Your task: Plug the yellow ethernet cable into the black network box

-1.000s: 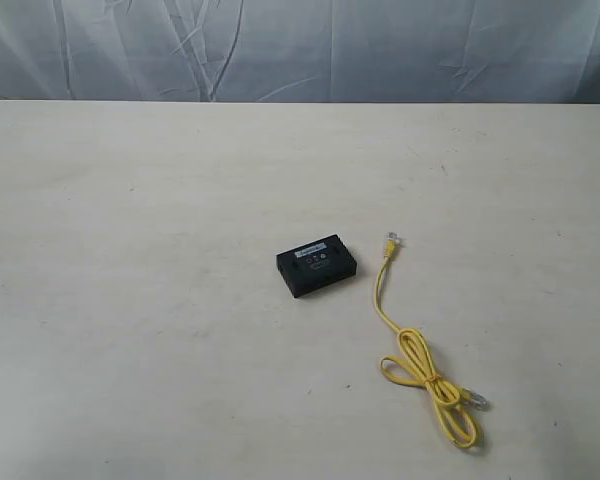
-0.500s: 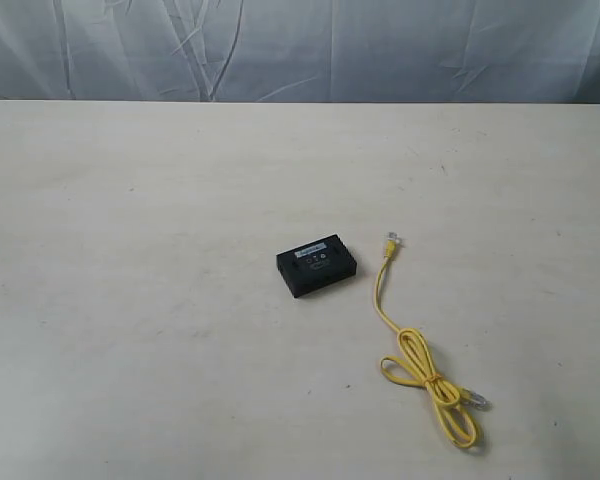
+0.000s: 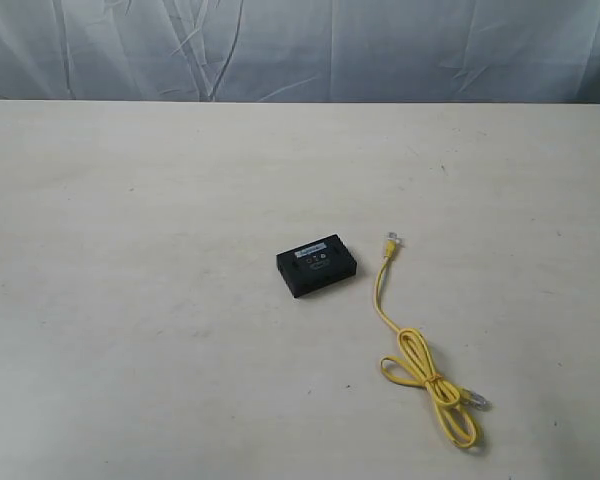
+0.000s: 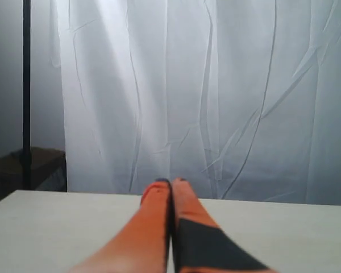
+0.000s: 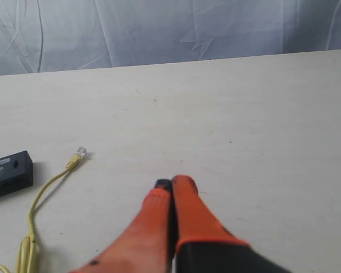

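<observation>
The black network box [image 3: 317, 265] lies flat near the middle of the table, pale label up; its end also shows in the right wrist view [image 5: 9, 173]. The yellow ethernet cable [image 3: 410, 345] lies just right of it, one clear plug [image 3: 391, 242] close to the box, the other end looped and knotted nearer the front. In the right wrist view the cable [image 5: 45, 190] runs beside the box. My right gripper [image 5: 171, 183] is shut and empty, above bare table away from the cable. My left gripper [image 4: 171, 182] is shut, empty, pointing at the curtain. Neither gripper shows in the exterior view.
The pale table [image 3: 130, 250] reaches back to a wrinkled grey-white curtain [image 3: 300, 50]. A dark pole [image 4: 26, 91] and a low dark shelf [image 4: 28, 168] stand beyond the table's edge in the left wrist view.
</observation>
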Available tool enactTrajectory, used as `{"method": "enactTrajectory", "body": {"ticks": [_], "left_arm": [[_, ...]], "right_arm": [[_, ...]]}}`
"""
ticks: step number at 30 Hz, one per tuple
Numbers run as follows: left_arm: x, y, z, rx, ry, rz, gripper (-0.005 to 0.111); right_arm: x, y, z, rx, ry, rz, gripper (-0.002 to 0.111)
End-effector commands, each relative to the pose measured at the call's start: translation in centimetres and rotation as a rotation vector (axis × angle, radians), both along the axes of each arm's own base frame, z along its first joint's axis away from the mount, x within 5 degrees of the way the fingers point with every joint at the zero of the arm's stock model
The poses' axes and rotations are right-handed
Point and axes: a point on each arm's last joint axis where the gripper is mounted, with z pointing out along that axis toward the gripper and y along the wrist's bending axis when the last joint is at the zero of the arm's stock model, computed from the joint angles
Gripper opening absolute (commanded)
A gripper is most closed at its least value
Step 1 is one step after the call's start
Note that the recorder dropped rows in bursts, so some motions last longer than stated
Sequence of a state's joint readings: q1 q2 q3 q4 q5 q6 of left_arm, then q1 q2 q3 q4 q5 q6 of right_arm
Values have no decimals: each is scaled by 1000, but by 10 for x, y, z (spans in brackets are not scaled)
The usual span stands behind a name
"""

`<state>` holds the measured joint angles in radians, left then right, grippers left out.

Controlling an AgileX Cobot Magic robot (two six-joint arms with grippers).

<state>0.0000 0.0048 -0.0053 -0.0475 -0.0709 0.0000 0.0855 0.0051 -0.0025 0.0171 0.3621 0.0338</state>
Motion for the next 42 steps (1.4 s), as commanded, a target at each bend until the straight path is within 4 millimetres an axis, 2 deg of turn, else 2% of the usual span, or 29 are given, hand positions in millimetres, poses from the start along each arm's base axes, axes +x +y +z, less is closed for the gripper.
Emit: {"method": "enactTrajectory", "body": {"ticks": [1, 5, 10, 16, 21, 27, 35, 42], "left_arm": [[5, -1, 17, -5, 90, -9, 0], [21, 0, 48, 101, 230, 5, 0], [60, 1, 69, 177, 510, -5, 0], [118, -7, 60, 237, 874, -141, 0], [163, -23, 39, 242, 1038, -286, 0], [211, -67, 22, 327, 1114, -436, 0], [273, -148, -1, 433, 1103, -606, 0], [301, -216, -24, 531, 1121, -767, 0]], "right_arm": [[0, 0, 0, -2, -12, -3, -1], [0, 0, 0, -2, -12, -3, -1], [0, 0, 0, -2, -12, -3, -1], [0, 0, 0, -2, -12, -3, -1], [0, 0, 0, -2, -12, -3, -1], [0, 0, 0, -2, -12, -3, -1], [0, 0, 0, -2, -12, -3, -1], [0, 0, 0, -2, -12, -3, -1]]}}
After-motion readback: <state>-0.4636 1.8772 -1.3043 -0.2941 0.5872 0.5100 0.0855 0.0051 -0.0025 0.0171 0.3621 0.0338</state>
